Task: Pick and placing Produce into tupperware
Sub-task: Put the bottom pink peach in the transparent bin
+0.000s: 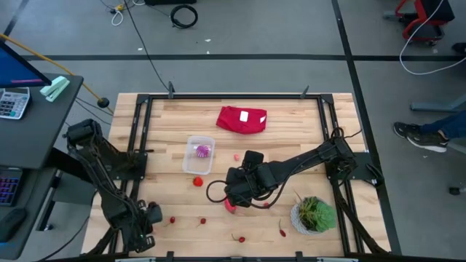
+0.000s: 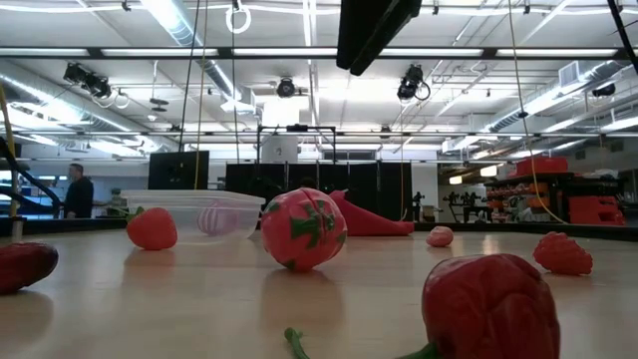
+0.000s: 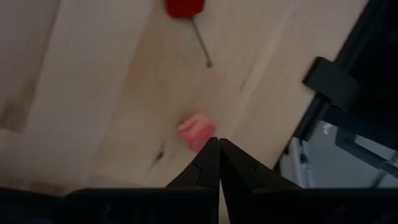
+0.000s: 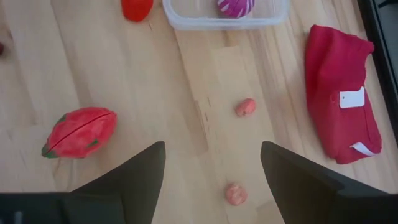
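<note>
Right gripper (image 4: 212,180) partly open, hovering mid-table toward the front edge, beside the red oval piece (image 4: 79,132). Left gripper (image 3: 219,163) closed, empty, parked at front-left corner. Tub (image 1: 199,155) left of centre, purple piece (image 1: 202,151) inside; red bits scattered along the front edge.

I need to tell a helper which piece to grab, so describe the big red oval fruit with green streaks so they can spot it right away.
Start at the clear tupperware holding the purple piece, beside the folded red cloth. On the bare wood nearer the open right gripper lies the red oval piece. It is far larger than the small pink pieces nearby, and it alone has green streaks.
</note>
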`<state>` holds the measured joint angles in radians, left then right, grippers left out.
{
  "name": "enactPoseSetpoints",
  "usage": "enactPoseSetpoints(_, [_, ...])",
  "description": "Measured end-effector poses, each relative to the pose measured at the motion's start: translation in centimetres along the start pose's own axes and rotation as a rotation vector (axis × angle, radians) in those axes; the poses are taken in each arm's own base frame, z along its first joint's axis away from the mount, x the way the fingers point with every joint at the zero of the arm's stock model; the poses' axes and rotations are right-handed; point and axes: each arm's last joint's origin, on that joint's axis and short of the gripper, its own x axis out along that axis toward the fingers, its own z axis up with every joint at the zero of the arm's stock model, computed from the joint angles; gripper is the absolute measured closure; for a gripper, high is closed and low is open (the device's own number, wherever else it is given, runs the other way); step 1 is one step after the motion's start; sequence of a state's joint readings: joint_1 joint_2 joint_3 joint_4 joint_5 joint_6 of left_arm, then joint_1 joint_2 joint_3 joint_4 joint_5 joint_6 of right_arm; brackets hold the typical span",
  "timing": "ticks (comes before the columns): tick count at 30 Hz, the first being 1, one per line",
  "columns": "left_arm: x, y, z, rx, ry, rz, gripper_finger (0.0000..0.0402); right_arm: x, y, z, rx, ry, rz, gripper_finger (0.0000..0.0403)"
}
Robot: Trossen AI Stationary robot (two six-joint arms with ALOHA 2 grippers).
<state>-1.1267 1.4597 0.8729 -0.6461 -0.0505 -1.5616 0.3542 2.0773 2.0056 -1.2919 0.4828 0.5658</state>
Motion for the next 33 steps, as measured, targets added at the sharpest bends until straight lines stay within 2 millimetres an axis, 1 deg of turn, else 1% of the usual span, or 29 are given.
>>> enactPoseSetpoints(3, [0.0, 0.1, 0.1, -0.022, -0.002, 0.009, 0.0384, 0.0, 0.0, 0.0, -0.018, 0.0, 0.0, 0.0129])
enactPoseSetpoints(10, [0.0, 0.1, -0.2, -0.07, 0.001, 0.009, 0.0395, 0.0, 0.0, 0.0, -0.026, 0.0, 0.0, 0.0129])
enactPoseSetpoints(13, [0.0, 0.1, -0.3, -0.067, 0.003, 0.008, 0.0389, 0.0, 0.0, 0.0, -0.026, 0.0, 0.0, 0.0129])
enactPoseSetpoints(19, [0.0, 0.2, -0.7, -0.029, 0.007, 0.019, 0.0361, 0.0, 0.0, 0.0, -0.028, 0.0, 0.0, 0.0129])
enactPoseSetpoints(25, [0.8, 0.7, -1.6, -0.125, 0.018, 0.027, 0.0338, 0.0, 0.0, 0.0, -0.051, 0.0, 0.001, 0.0129])
enactPoseSetpoints(28, [1.2, 1.1, -1.8, -0.157, 0.013, 0.032, 0.0314, 0.0, 0.0, 0.0, -0.05, -0.002, 0.002, 0.0129])
enactPoseSetpoints(33, [1.3, 1.1, -1.6, -0.166, -0.012, 0.024, 0.0261, 0.0, 0.1, 0.0, -0.05, -0.004, 0.003, 0.0129])
